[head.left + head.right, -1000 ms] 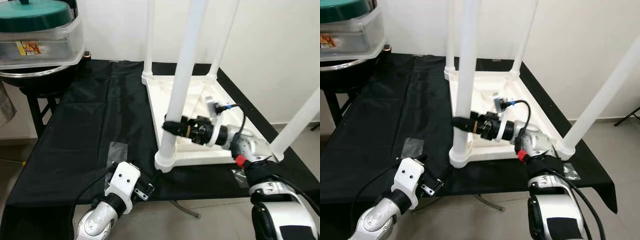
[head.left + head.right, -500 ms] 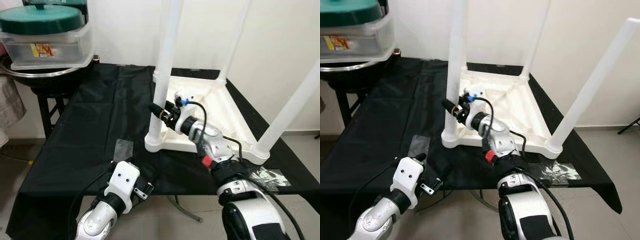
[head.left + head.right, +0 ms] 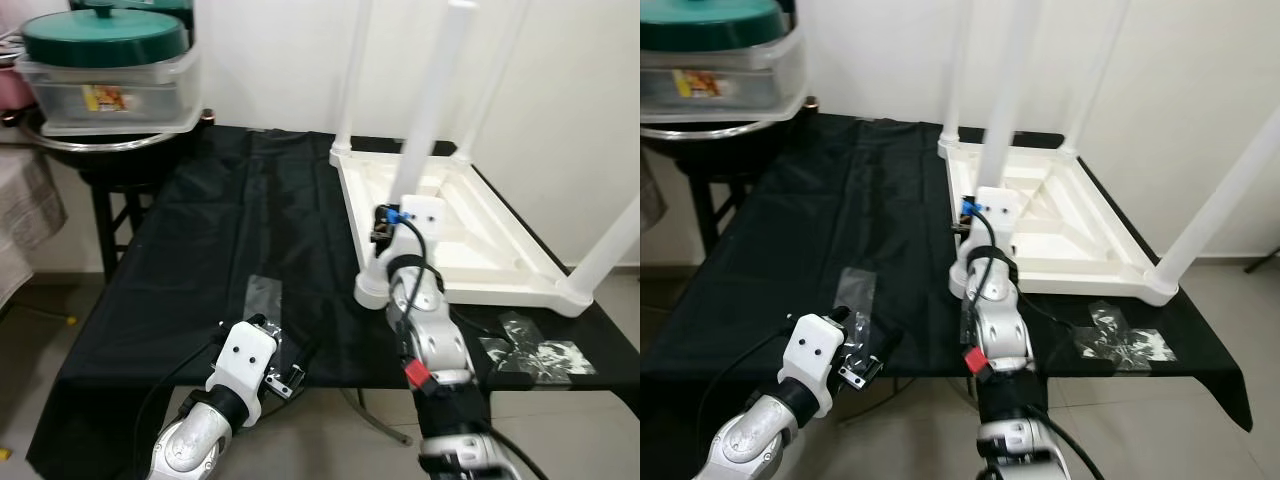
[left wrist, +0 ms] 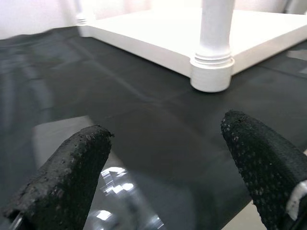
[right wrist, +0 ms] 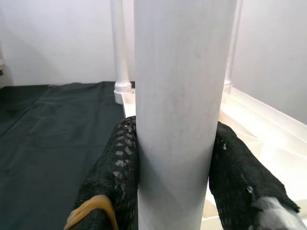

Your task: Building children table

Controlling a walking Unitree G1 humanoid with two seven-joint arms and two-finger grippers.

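Gripping the nearest leg [image 3: 428, 150] of the upturned white children's table [image 3: 480, 240], your right gripper [image 5: 175, 187] has a black finger pressed against each side of the white tube, low down and just above the socket where the leg meets the tabletop's corner. The table lies legs-up on a black cloth [image 3: 210, 250] that covers the work surface, set toward its right half, with four legs standing upright: the held one at the near left corner [image 3: 372, 290], two more [image 3: 352, 70] at the far edge by the white wall, and a fourth [image 3: 610, 250] at the near right corner. Your right arm [image 3: 425, 330] reaches straight ahead from the front edge of the cloth to that near left corner. Your left gripper [image 4: 158, 177] hangs low at the front edge, its two fingers [image 4: 67, 167] spread wide and holding nothing, pointing across the cloth toward the held leg's socket [image 4: 212, 72]. Two patches of clear tape sit on the cloth, one [image 3: 262, 297] near your left gripper and a crumpled one [image 3: 530, 350] near the table's right corner. Off to the left, a clear lidded container with a green top [image 3: 108, 60] rests on a dark stand beside the cloth.
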